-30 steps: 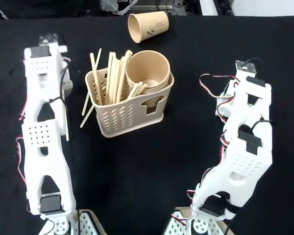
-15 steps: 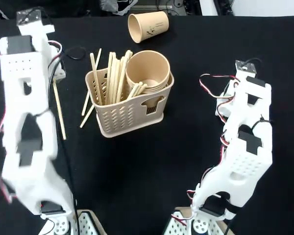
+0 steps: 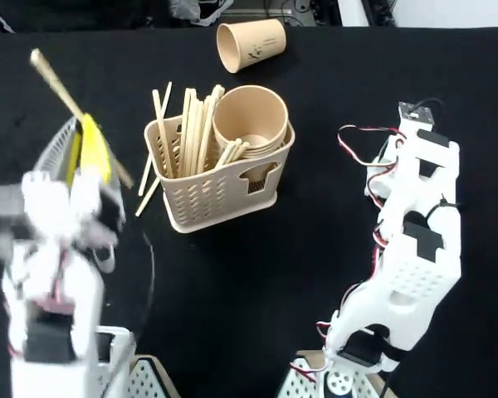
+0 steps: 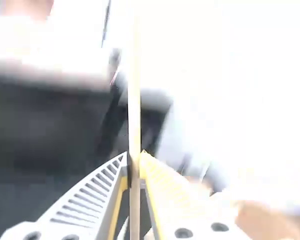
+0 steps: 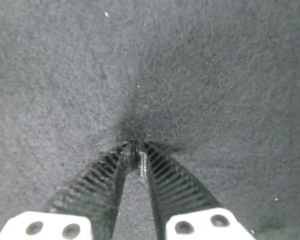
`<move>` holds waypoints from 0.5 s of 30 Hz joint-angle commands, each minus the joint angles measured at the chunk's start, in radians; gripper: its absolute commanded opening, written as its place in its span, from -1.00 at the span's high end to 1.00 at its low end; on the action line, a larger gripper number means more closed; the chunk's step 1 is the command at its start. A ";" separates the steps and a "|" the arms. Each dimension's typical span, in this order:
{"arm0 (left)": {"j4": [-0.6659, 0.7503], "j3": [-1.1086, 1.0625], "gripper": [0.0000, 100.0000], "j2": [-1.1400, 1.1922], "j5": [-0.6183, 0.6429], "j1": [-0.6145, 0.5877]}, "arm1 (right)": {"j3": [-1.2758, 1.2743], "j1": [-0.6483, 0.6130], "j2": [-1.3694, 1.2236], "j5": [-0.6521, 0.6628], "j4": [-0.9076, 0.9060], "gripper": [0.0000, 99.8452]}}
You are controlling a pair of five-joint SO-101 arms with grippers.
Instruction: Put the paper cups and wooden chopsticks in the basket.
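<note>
A beige basket (image 3: 224, 192) stands at the table's middle with several wooden chopsticks (image 3: 195, 124) and stacked paper cups (image 3: 251, 116) in it. One paper cup (image 3: 251, 43) lies on its side behind the basket. Two loose chopsticks (image 3: 147, 187) lean at the basket's left side. My left gripper (image 3: 81, 133) is raised left of the basket and shut on a single chopstick (image 3: 56, 81), which slants up and away. That chopstick (image 4: 134, 100) runs between the fingers of the left gripper (image 4: 134, 162). My right gripper (image 5: 139, 156) is shut on nothing, its tips down at the black cloth.
The right arm (image 3: 415, 249) is folded at the table's right side, well apart from the basket. Black cloth (image 3: 299, 265) covers the table. Clutter lies beyond the far edge.
The left arm has lifted off the table with one chopstick and swung back toward the near edge. The chopstick went from lying flat to slanting in the air. The right arm stayed still.
</note>
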State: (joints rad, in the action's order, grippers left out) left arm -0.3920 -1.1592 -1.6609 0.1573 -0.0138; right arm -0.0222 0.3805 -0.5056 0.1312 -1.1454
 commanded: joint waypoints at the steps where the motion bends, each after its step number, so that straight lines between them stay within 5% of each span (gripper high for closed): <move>1: 0.144 -0.081 0.94 -0.135 0.009 0.062 | -0.001 -0.003 0.022 0.008 0.009 0.98; 15: 0.155 -0.021 0.94 -0.051 0.143 0.077 | 0.001 -0.003 0.022 0.008 0.008 0.98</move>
State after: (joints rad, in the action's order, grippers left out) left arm -0.2585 -1.2022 -1.7269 0.2800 0.0568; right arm -0.0222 0.3805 -0.5056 0.1312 -1.1454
